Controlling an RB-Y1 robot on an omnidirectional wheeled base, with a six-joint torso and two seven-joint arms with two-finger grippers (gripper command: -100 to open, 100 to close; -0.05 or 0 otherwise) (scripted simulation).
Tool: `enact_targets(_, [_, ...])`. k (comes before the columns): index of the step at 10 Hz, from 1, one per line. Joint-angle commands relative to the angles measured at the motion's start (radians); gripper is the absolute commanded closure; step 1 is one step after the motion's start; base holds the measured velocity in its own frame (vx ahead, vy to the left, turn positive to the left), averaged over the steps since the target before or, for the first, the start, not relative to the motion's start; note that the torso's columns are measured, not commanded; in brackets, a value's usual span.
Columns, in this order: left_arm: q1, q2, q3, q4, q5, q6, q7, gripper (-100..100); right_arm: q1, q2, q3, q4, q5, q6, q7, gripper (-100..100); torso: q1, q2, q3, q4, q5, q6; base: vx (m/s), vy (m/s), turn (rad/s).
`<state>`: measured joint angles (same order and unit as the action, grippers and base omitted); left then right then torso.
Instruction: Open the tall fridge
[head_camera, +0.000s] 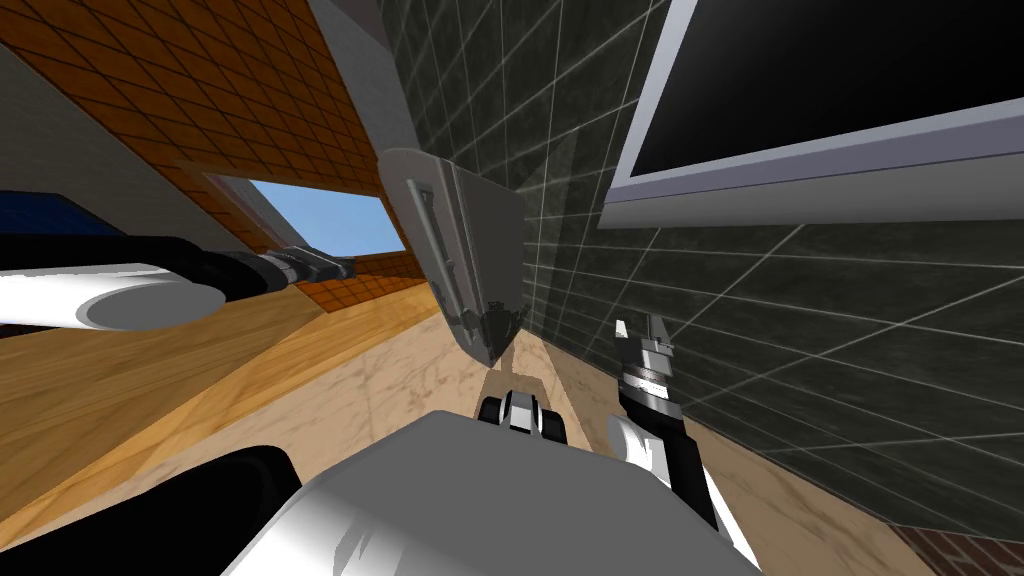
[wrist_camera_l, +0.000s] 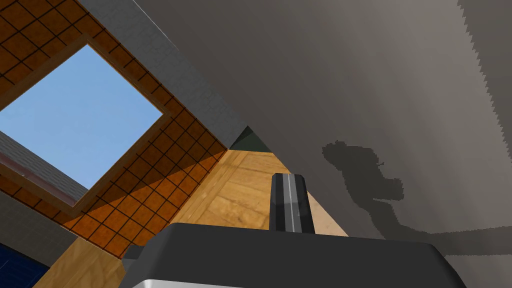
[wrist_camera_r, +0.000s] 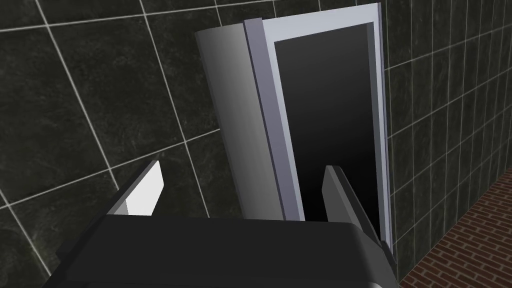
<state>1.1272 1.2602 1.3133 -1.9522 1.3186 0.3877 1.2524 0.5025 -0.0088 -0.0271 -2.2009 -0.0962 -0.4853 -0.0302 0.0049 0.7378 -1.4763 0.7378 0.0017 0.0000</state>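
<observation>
The tall fridge is a grey box standing in the corner where the orange tiled wall meets the dark tiled wall. Long handles run along its front, and its doors look closed. My left gripper reaches out level beside the fridge front, a short gap from it, fingers shut on nothing. In the left wrist view a flat grey surface beside the fingers carries the gripper's shadow. My right gripper hangs low by the dark wall, open and holding nothing.
A window with blue sky is set in the orange tiled wall. A grey-framed opening with a black area inside sits in the dark tiled wall. The floor is wood, then pale stone.
</observation>
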Motion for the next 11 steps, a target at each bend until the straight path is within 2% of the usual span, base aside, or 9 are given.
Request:
enact_targets(1, [0.007,0.019,-0.007,-0.052,-0.014,-0.017,0.038,100,0.0,0.0,0.0,0.0,0.0,0.0,0.0,0,-0.006,-0.001,0.0,0.0,-0.001,0.0,-0.181,0.217,0.014])
enact_targets(2, [0.005,0.002,-0.004,-0.048,-0.019,-0.009,0.033,100,0.0,0.0,0.0,0.0,0.0,0.0,0.0,0,-0.008,0.0,0.0,0.0,-0.003,0.0,-0.091,0.109,-0.007])
enact_targets(3, [0.011,0.013,0.024,-0.047,-0.012,0.002,0.044,-100,0.0,0.0,0.0,0.0,0.0,0.0,0.0,0,-0.013,-0.004,-0.002,-0.001,-0.004,0.0,0.071,-0.053,0.013])
enact_targets(4, [0.012,0.015,0.03,-0.047,-0.011,0.004,0.047,-100,0.001,0.001,0.001,0.0,0.0,0.0,0.0,0,-0.018,-0.011,-0.006,-0.003,-0.006,0.0,0.146,-0.119,0.023])
enact_targets(8, [0.022,0.036,0.086,-0.037,0.0,0.029,0.068,-100,0.001,0.001,0.001,0.0,0.0,0.0,0.0,0,-0.003,0.001,0.001,0.001,-0.001,0.0,0.139,-0.165,0.011])
enact_targets(11, [0.029,0.052,0.13,-0.03,0.008,0.048,0.085,-100,0.001,0.001,0.001,0.0,0.0,0.0,0.0,0,-0.003,0.001,0.001,0.0,-0.001,0.0,0.14,-0.135,0.013])
